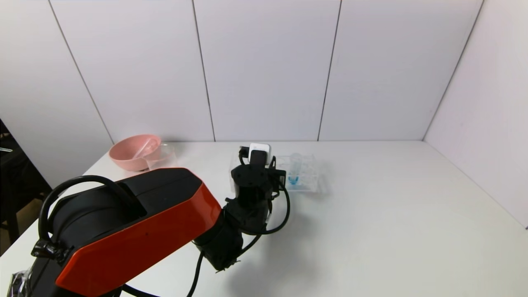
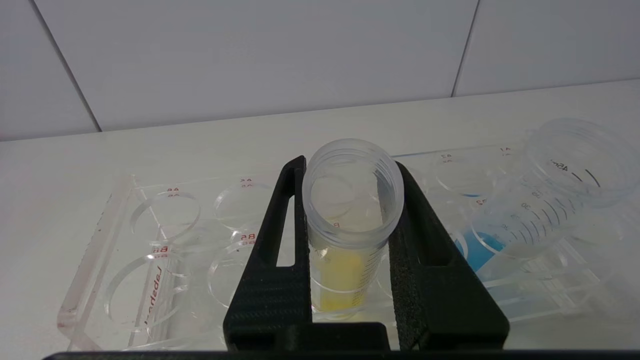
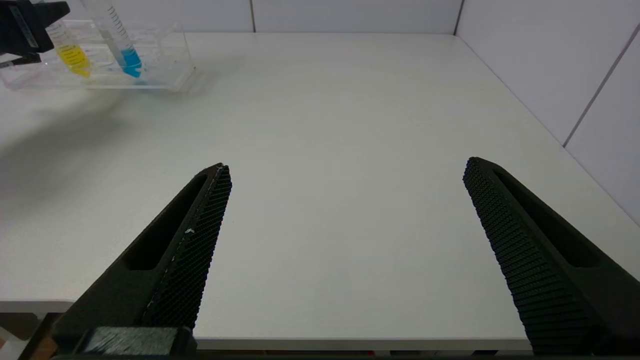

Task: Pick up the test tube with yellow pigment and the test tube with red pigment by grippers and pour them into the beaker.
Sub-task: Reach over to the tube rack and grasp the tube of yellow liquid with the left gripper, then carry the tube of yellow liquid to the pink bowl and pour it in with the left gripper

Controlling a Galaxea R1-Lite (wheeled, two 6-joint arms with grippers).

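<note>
The test tube with yellow pigment stands open-topped in a clear tube rack. My left gripper has its black jaws pressed against both sides of the tube near its rim, with the tube still in the rack. From the right wrist view the yellow tube shows beside the left arm's black jaw. In the head view the left wrist hides this tube. The clear beaker stands at the far left beside a pink bowl. My right gripper is open and empty over the table's near edge. The red tube is not visible.
A tube with blue liquid leans in the rack, right of the yellow one; it also shows in the left wrist view. The pink bowl sits at the far left corner. White walls close the table's back and right.
</note>
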